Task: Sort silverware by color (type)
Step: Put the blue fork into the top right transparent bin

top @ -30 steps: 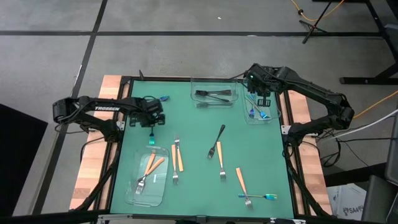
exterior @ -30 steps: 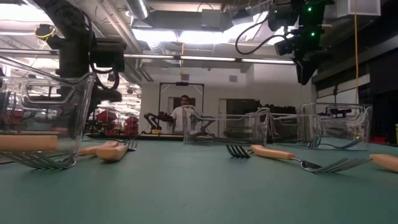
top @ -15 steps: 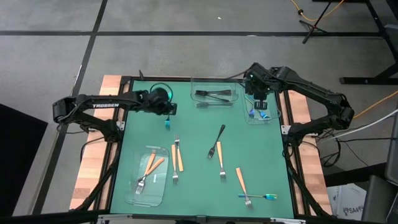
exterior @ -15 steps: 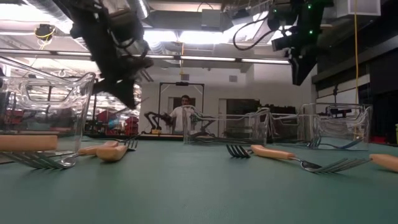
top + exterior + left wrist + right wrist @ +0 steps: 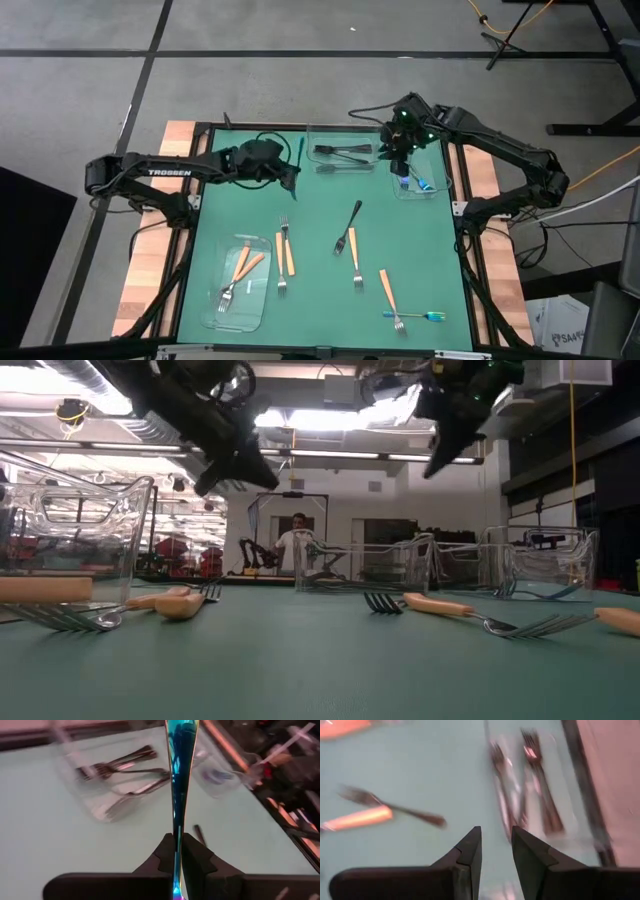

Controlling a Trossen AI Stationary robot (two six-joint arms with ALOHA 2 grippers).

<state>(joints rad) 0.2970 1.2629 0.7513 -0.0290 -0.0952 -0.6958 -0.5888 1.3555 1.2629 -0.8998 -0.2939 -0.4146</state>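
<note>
My left gripper (image 5: pixel 290 177) hangs above the far left of the green mat, shut on an iridescent blue-teal utensil (image 5: pixel 179 780), which shows as a thin line (image 5: pixel 299 150) in the high view. My right gripper (image 5: pixel 495 845) is open with nothing between its fingers, above the inner edge of the far right tray (image 5: pixel 418 178), which holds blue-teal pieces. Black forks lie in the far middle tray (image 5: pixel 342 153). Orange-handled forks lie in the near left tray (image 5: pixel 237 285). Loose on the mat are orange-handled forks (image 5: pixel 285 255), a black fork (image 5: pixel 350 220) and a blue-teal fork (image 5: pixel 415 316). My left gripper (image 5: pixel 176 852) pinches the blue-teal utensil between its two fingers, low on the narrow shaft (image 5: pixel 176 836). The other end sticks out on the near side of the fingers. The long free part runs out past the fingertips, edge-on to the wrist camera. It is lifted clear of the mat.
Wooden strips (image 5: pixel 175 140) flank the mat on both sides. The three clear trays stand at the near left, far middle and far right. Bare mat (image 5: pixel 230 215) lies below the left arm. In the low view a person (image 5: pixel 296 540) stands far behind the table.
My left gripper has risen and gone toward the table's far and right edges, carrying the blue-teal utensil. It has tipped up from pointing down to about halfway to level and rolled, so the utensil no longer hangs below it. My right gripper has turned above the far right tray, shifting slightly left.
</note>
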